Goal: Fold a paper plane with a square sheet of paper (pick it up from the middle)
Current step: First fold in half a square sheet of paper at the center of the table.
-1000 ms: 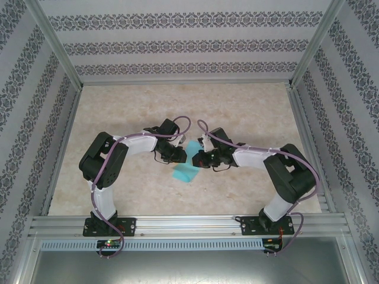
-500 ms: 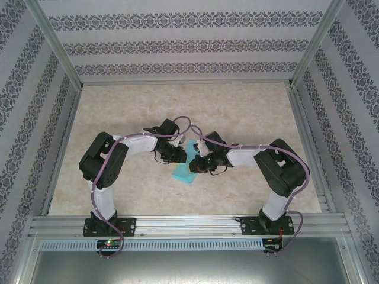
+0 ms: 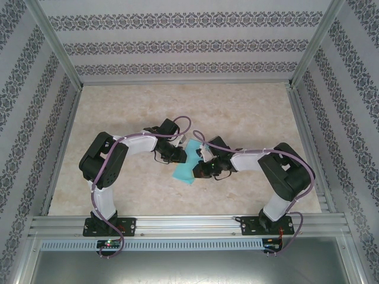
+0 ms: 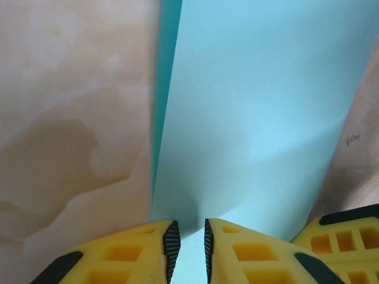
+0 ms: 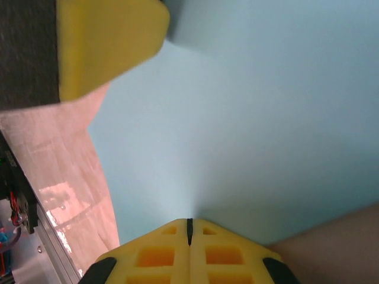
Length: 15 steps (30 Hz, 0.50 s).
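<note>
Turquoise square sheet of paper [image 3: 184, 172] lies under the tightly pressed fingers of the right gripper [image 5: 189, 224]. The left gripper [image 4: 188, 242] straddles an edge, fingers a slit apart, grip unclear.

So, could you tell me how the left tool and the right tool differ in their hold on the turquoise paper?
The left tool shows a narrow gap between its fingertips, with the turquoise paper running into it; the right tool has its fingertips pressed together on top of the paper. From above, the left tool sits farther from the arm bases than the right tool. Both touch the same sheet.
</note>
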Available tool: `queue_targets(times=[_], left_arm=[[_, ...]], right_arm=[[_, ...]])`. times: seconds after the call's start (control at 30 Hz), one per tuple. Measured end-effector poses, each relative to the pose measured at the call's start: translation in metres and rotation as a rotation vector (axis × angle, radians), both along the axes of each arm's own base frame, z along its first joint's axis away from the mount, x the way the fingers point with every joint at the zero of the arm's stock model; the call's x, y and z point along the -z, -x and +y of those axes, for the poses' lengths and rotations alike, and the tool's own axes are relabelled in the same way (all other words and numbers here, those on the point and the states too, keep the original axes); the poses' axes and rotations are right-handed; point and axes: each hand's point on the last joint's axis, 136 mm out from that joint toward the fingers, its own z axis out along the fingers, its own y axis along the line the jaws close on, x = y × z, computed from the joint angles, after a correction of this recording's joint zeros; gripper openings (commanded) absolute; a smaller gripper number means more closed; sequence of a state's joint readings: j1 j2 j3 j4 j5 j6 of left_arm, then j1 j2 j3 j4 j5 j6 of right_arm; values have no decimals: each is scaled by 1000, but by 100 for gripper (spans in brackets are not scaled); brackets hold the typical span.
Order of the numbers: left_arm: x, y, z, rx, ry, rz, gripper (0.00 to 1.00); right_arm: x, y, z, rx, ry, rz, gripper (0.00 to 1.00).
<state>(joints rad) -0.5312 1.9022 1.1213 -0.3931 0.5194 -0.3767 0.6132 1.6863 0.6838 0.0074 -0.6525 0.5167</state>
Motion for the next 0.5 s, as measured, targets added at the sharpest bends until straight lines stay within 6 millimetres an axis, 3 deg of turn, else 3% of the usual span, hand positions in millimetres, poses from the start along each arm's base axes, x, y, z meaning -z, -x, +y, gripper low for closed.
queue_targets(times=[0.27, 0.5], left_arm=[[0, 0, 0, 1, -2, 3, 26], [0, 0, 0, 3, -2, 2, 26]], right_arm=[[-3, 17, -12, 4, 24, 38, 4], [-26, -3, 0, 57, -31, -5, 4]])
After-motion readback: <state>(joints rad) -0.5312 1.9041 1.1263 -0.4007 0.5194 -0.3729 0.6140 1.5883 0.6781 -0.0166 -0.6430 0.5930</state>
